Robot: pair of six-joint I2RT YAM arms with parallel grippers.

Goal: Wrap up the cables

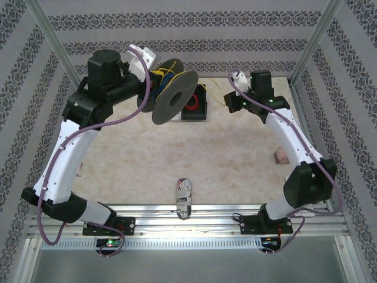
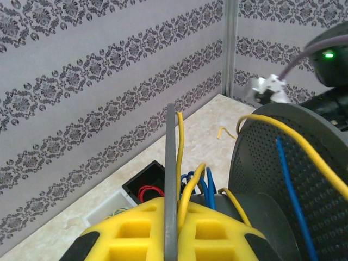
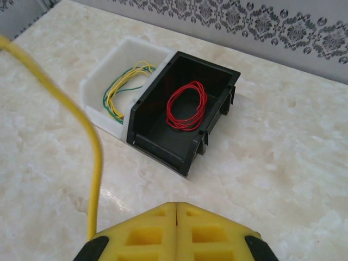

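Note:
My left gripper (image 2: 171,202) is shut on the thin grey flange (image 2: 171,157) of a black spool (image 1: 171,94), which it holds above the far part of the table. Yellow cable (image 2: 191,187) and blue wire (image 2: 210,187) are wound on the hub. A yellow strand (image 1: 219,92) runs from the spool toward my right gripper (image 1: 231,99). In the right wrist view that gripper (image 3: 176,209) is shut, fingertips pressed together. The yellow cable (image 3: 97,163) passes along the outer side of its left finger; I cannot tell whether it is caught lower down.
A black bin (image 3: 217,92) holding a red wire coil (image 3: 187,106) stands beside a white bin (image 3: 95,89) with yellow and green wire at the far middle of the table. A small patterned object (image 1: 183,197) lies near the front edge. A pinkish block (image 1: 281,157) is at the right.

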